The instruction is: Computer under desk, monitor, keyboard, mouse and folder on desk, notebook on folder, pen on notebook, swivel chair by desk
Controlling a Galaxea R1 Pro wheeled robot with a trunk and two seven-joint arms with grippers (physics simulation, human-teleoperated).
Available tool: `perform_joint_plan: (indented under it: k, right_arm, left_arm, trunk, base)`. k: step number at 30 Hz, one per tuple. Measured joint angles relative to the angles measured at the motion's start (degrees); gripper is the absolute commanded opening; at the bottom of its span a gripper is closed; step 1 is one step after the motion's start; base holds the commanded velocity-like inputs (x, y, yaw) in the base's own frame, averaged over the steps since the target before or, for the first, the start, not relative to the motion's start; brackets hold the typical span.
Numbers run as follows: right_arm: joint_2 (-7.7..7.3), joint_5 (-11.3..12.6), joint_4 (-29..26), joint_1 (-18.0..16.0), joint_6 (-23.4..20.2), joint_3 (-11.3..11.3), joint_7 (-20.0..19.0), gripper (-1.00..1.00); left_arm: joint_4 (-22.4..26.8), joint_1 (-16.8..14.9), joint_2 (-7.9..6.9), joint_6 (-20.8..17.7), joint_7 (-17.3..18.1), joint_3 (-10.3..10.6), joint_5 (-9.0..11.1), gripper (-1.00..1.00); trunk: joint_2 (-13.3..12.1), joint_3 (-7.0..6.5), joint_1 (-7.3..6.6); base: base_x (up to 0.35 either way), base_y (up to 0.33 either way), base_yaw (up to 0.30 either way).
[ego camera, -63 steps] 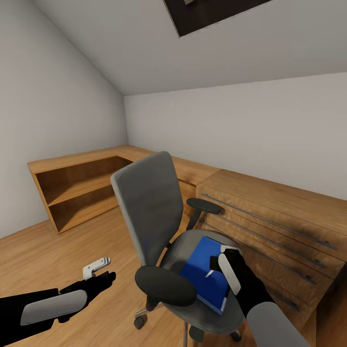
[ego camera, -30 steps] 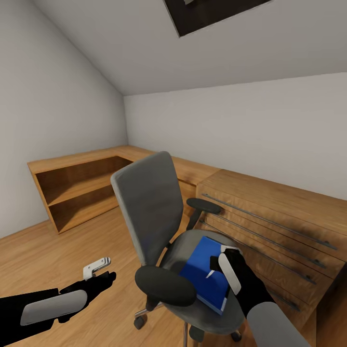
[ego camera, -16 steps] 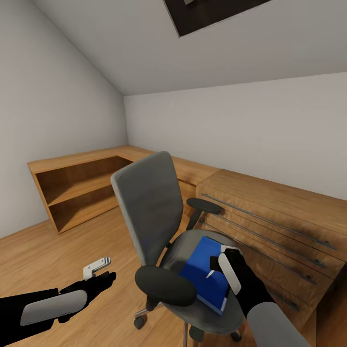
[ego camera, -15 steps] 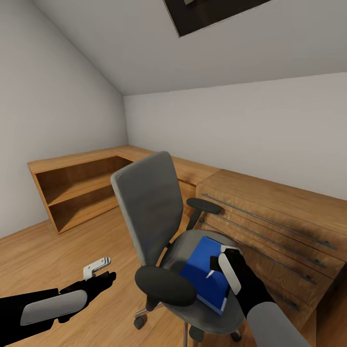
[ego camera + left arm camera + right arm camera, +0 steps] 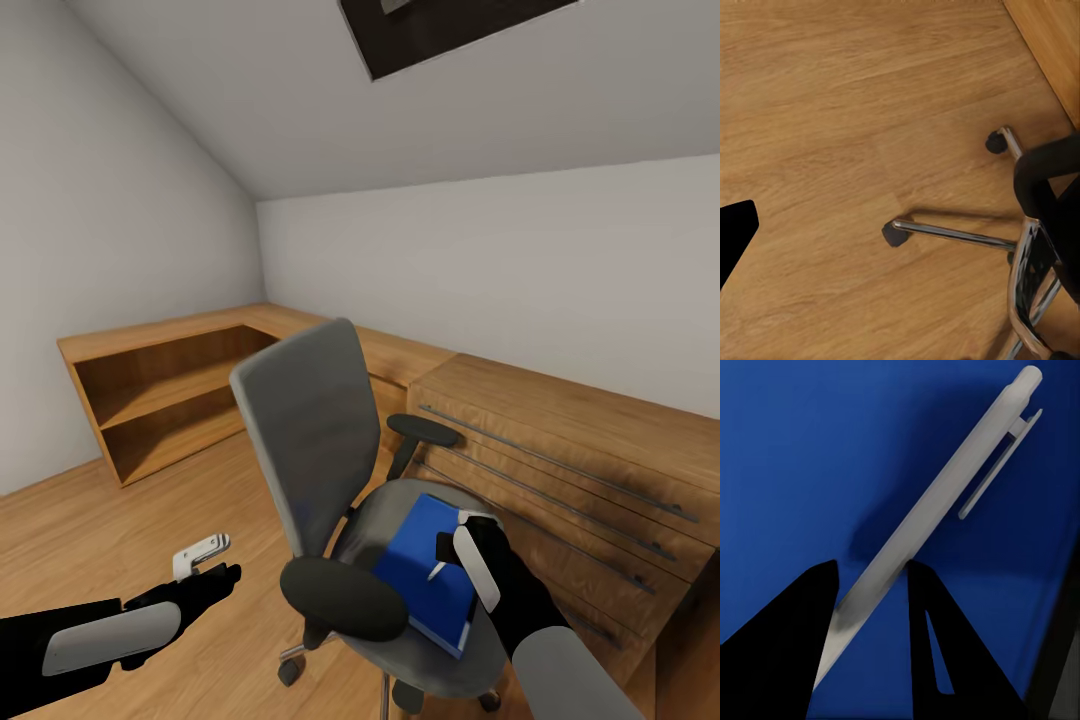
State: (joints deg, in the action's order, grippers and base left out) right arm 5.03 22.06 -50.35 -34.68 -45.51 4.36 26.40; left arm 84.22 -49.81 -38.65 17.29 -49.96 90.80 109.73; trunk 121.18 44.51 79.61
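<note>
Right wrist view: right hand (image 5: 870, 585) clamping pen (image 5: 945, 502) over folder (image 5: 810, 450); left hand's (image 5: 205, 565) state unclear.

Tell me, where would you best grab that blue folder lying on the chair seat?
Probably by its front edge, near the robot. The folder lies flat on the swivel chair seat, and that corner seems to overhang a little, so one finger could slip under. Come from the front: backrest and armrests block the other sides. The right gripper is shut on the pen.
</note>
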Motion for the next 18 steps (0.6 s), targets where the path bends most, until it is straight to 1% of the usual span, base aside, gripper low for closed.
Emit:
perform_joint_plan:
  k: [14, 18]
  right_arm:
    - [0.00, 0.0, -0.1, 0.0, 0.2, 0.0, 0.0, -1.00]
    - [-0.01, 0.0, -4.3, 1.0, 0.3, 0.0, 0.0, -1.00]
  left_arm:
    - [-0.1, 0.0, 0.00, 0.0, -0.4, 0.1, 0.0, 1.00]
    - [-0.6, 0.0, 0.00, 0.0, -0.4, 0.1, 0.1, 1.00]
  trunk:
    - [-5.6, -2.51, -3.08]
    - [-7.2, -3.23, -3.96]
  base:
    - [0.000, 0.000, 0.000]
    - [0.000, 0.000, 0.000]
